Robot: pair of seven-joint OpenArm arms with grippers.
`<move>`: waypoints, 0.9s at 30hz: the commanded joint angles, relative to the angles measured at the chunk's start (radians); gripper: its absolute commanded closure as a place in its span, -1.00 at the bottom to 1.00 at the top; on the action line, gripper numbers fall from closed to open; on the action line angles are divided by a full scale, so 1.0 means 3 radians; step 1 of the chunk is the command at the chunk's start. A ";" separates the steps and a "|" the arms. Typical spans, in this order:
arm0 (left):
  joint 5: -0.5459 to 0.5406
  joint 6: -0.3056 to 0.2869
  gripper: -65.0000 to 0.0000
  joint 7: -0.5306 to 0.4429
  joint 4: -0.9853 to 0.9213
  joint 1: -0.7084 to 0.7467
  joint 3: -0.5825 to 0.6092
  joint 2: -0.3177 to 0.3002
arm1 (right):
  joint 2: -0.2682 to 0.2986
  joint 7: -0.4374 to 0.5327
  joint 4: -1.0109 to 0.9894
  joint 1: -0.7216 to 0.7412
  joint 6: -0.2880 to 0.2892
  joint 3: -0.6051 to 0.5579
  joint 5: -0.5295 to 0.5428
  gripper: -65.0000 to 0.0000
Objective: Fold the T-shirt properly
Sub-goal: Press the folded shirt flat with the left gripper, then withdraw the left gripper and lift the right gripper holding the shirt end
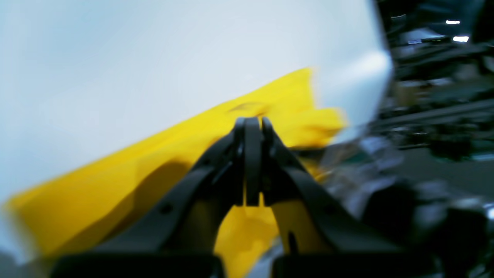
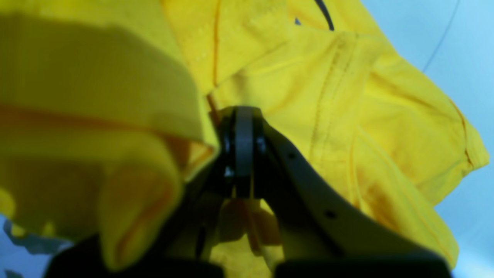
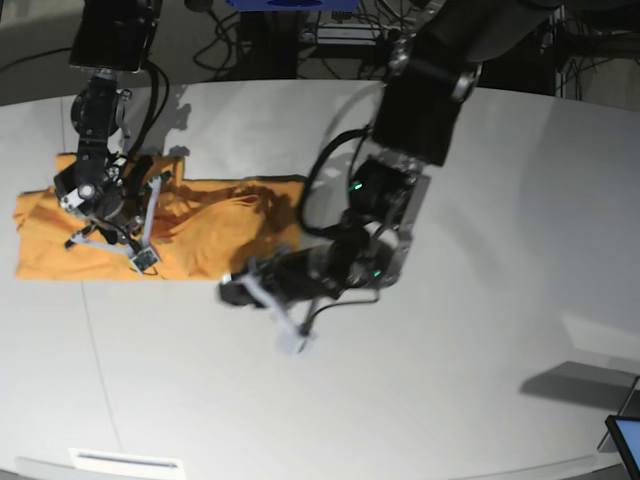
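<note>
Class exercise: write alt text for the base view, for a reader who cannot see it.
An orange-yellow T-shirt lies rumpled on a white table, gripped at one end by one of two black robot arms. The right hand pinches the cloth on the picture's left; the left hand is shut and empty near its lower right corner. Cables and equipment crowd the dark background behind the table.

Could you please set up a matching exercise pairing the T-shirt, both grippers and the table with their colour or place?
Things:
1. T-shirt
2. left gripper
3. right gripper
4. table

Descriptions:
A. white and curved at its far edge
B. jaws together, at the cloth's right-hand edge in the base view
C. jaws together, with cloth draped over it, at the cloth's left part in the base view
D. orange-yellow and rumpled

Pairs: 1-D, 2-B, 3-C, 4-A
</note>
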 commanded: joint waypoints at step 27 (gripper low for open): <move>-0.0097 -0.0022 1.00 -0.0047 0.0684 0.0046 -0.0042 -0.1016 | 0.0199 -0.0120 0.1143 -0.0070 0.0031 -0.0486 -0.0058 0.42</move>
